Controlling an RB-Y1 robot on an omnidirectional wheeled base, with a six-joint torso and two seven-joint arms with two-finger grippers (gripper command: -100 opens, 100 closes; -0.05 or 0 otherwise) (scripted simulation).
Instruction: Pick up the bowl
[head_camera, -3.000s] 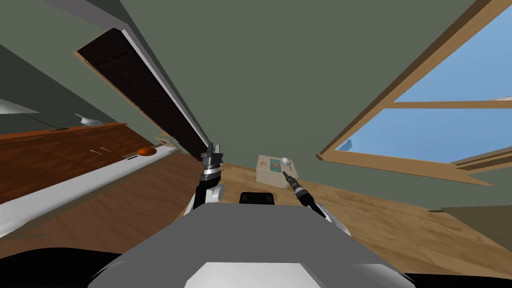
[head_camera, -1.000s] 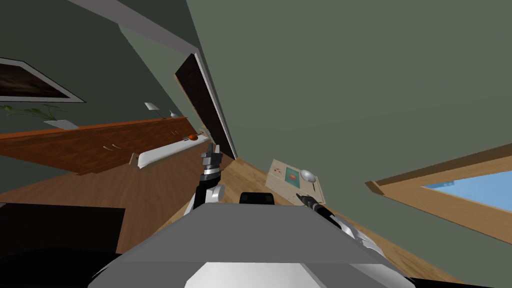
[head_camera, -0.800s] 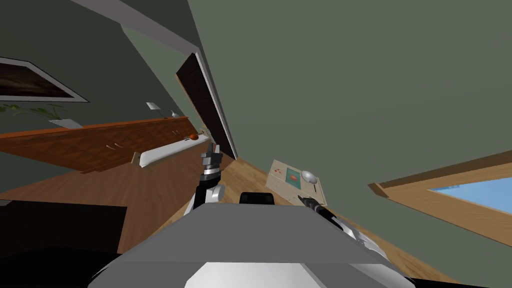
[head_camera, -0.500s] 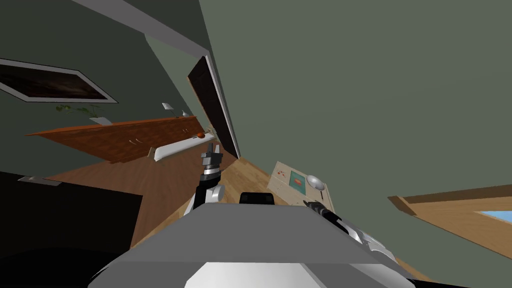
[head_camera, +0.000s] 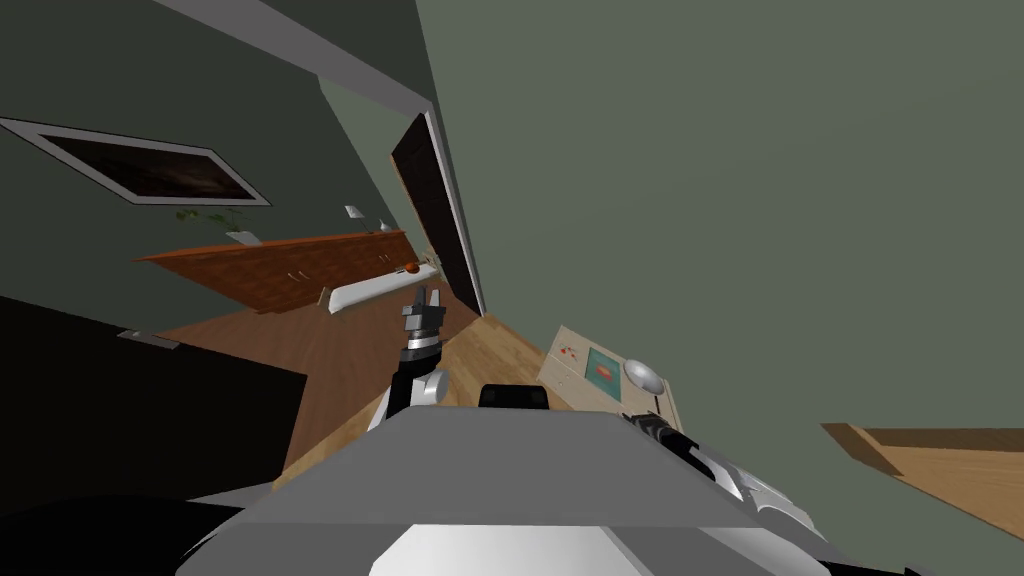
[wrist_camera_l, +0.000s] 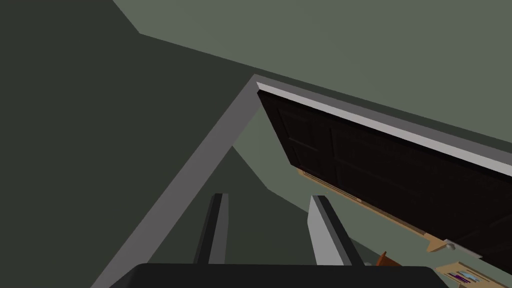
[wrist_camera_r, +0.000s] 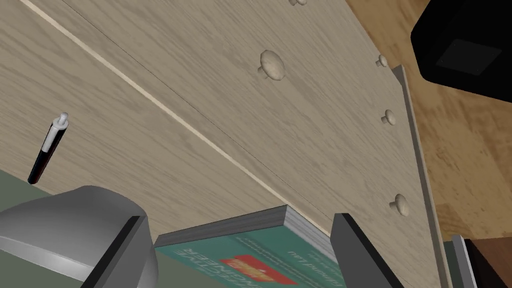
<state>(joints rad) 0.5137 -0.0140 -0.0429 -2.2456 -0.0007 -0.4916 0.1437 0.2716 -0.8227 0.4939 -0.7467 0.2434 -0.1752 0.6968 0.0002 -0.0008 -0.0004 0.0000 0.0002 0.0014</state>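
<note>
Grey bowl (wrist_camera_r: 75, 225) sits on the light wood surface (wrist_camera_r: 100, 150), just beside a teal book (wrist_camera_r: 240, 255) and near a black-and-white pen (wrist_camera_r: 47, 148). Right gripper (wrist_camera_r: 239, 219) hangs close over this surface, fingers (wrist_camera_r: 360, 250) spread wide and empty, one at the bowl's side, the book's corner between them. Left gripper (head_camera: 427, 295) is raised well apart from the bowl, fingers (wrist_camera_l: 325, 230) open, holding nothing.

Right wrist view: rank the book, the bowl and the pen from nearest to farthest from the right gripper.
1. Book, between the right gripper's open fingers.
2. Bowl, just outside one finger, nearly as close.
3. Pen, beyond the bowl on the wooden top.
</note>
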